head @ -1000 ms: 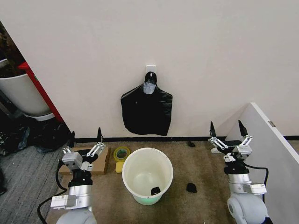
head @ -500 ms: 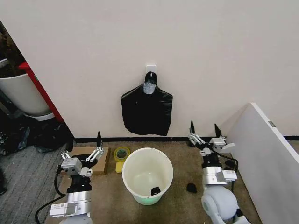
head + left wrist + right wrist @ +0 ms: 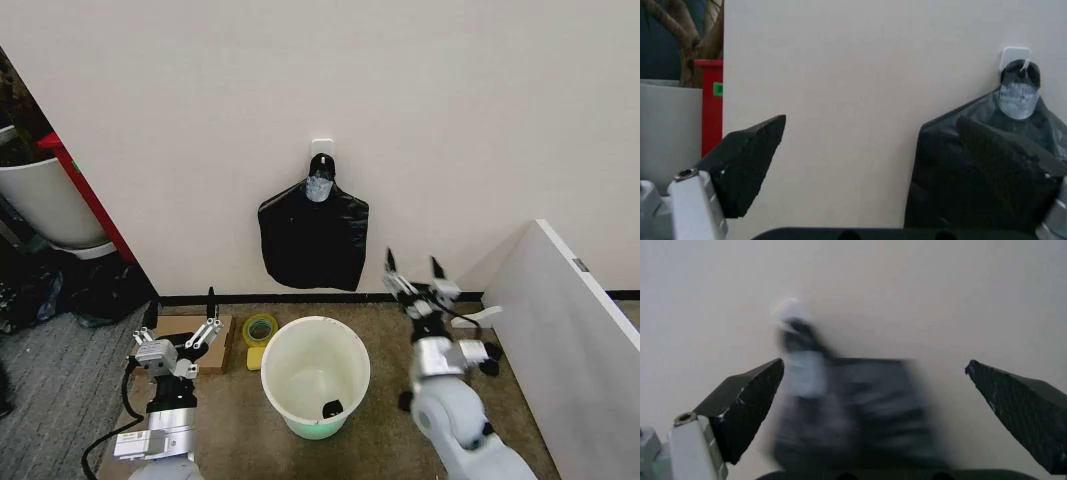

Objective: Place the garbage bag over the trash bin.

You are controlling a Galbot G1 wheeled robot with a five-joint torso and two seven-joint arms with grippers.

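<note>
Your right hand (image 3: pixel 411 272) is spread wide and empty, just right of the garbage bag (image 3: pixel 313 240), which hangs on the wall above the trash bin (image 3: pixel 315 375). Pinch one thin layer high up. The left hand (image 3: pixel 180 315), open and empty too, waits left of the bin.

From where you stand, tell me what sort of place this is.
Probably an office or lab corner set up for testing. A bare wall with a black baseboard meets carpet; black bags hang from a stick-on hook above a cream trash bin, with a tape roll nearby.
</note>
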